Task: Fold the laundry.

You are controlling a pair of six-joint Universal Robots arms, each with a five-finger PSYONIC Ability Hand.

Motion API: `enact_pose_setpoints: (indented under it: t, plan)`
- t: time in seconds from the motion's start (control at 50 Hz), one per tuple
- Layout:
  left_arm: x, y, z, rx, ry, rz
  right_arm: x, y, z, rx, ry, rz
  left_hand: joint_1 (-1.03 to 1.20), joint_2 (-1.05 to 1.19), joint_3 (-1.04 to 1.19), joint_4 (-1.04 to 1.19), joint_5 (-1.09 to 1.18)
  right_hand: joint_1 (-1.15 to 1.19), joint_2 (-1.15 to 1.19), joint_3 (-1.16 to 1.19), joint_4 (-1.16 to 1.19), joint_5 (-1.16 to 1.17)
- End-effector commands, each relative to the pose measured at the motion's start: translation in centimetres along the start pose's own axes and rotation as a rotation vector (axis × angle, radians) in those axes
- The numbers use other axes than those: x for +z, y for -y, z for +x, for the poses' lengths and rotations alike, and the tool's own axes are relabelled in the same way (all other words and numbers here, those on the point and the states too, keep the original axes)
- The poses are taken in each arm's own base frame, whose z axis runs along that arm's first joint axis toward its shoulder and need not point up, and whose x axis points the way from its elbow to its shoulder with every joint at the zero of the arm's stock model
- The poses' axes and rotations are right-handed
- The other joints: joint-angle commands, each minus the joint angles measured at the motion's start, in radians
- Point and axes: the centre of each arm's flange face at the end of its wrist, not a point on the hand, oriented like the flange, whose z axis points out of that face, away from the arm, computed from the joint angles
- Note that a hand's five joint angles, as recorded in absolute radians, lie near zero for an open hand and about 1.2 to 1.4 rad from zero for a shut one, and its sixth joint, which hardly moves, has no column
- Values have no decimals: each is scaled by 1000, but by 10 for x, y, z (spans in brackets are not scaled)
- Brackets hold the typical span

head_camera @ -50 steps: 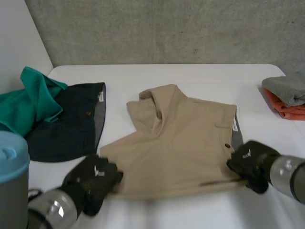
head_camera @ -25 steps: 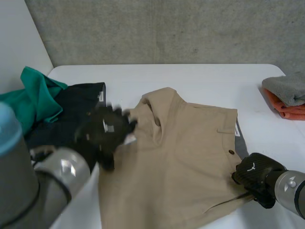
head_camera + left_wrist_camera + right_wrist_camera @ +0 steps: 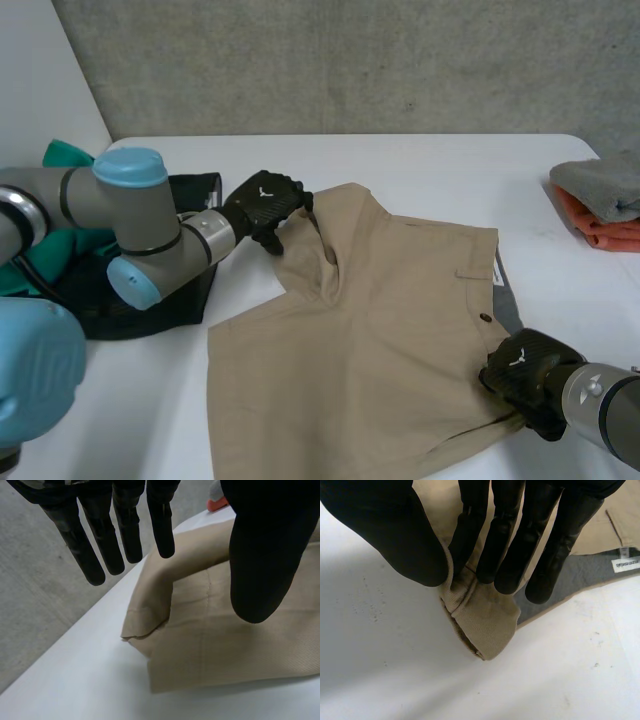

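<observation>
Here, tan shorts (image 3: 380, 330) in right hand (image 3: 520, 372).

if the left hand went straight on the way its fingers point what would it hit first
Most likely the tan shorts. The left hand is open, and its straight fingers aim at the shorts' folded-over corner just beyond the fingertips. How much gap is left is hard to judge.

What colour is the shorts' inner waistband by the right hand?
Grey inner waistband against tan shorts; right wrist view shows it best.
</observation>
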Motion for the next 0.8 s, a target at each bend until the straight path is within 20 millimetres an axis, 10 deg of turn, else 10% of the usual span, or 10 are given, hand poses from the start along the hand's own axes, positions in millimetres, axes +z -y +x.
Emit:
enact_pose_setpoints:
  t: [0.02,0.42,0.8]
  plan:
    - [13,-15,1,-15,-8,1,1,-2,0,7,3,-7,81,77,75,69,66,408,226,211,206,224]
    - [16,-23,7,-29,4,-54,3,-3,1,8,-9,-3,911,907,905,899,896,408,226,211,206,224]
    - [-32,4,-8,242,260,-190,4,-3,-3,5,-9,6,911,907,905,899,896,408,226,211,206,224]
